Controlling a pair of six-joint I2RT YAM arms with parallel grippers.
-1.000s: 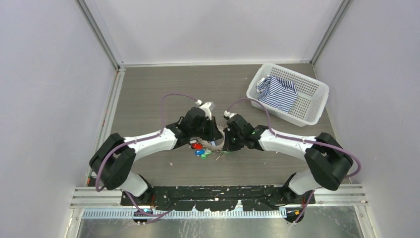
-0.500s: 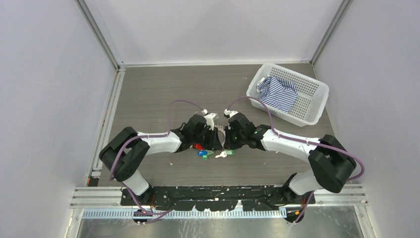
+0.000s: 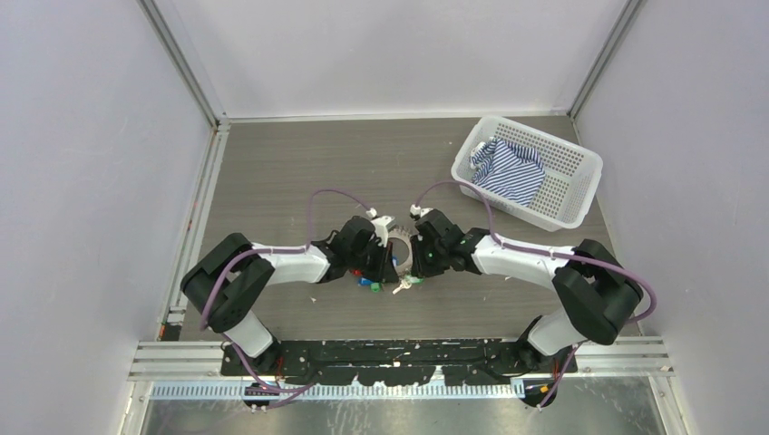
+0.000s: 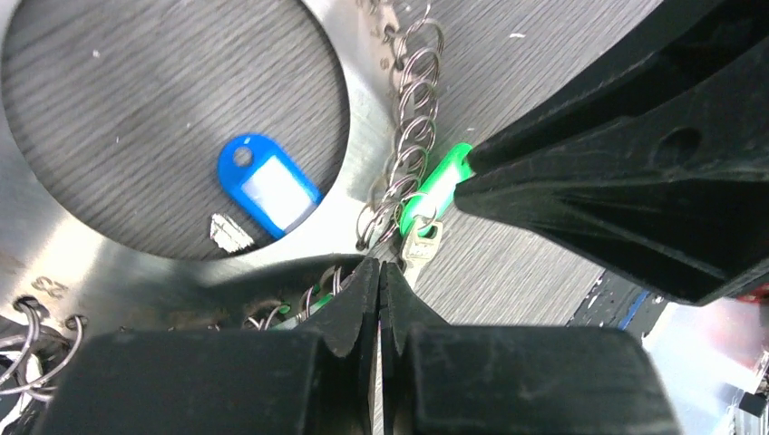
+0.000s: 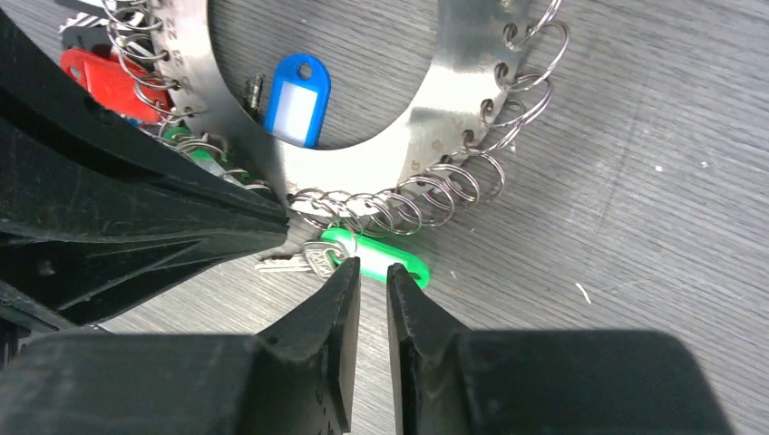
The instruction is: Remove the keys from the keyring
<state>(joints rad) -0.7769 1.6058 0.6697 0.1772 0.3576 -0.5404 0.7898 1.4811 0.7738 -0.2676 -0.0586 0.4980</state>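
Observation:
The keyring (image 5: 363, 172) is a flat grey metal ring with many small wire loops along its rim. It lies between both grippers in the top view (image 3: 400, 251). My left gripper (image 4: 379, 265) is shut on the keyring's rim (image 4: 118, 272). A green-tagged key (image 5: 385, 258) with a silver blade (image 5: 290, 263) hangs from a rim loop and lies on the table. My right gripper (image 5: 374, 267) has a narrow empty gap, its tips right at the green tag. A blue tag (image 5: 295, 100) lies inside the ring's opening. A red tag (image 5: 109, 82) sits at the ring's left edge.
A white perforated basket (image 3: 580, 168) holding a striped cloth (image 3: 508, 172) stands at the back right. The left gripper's black fingers (image 5: 136, 217) lie close beside the right gripper's tips. Grey walls enclose the table on three sides.
The left arm has folded in and the left gripper has shifted slightly towards the near edge with the ring. The green-tagged key has slid left under the grippers.

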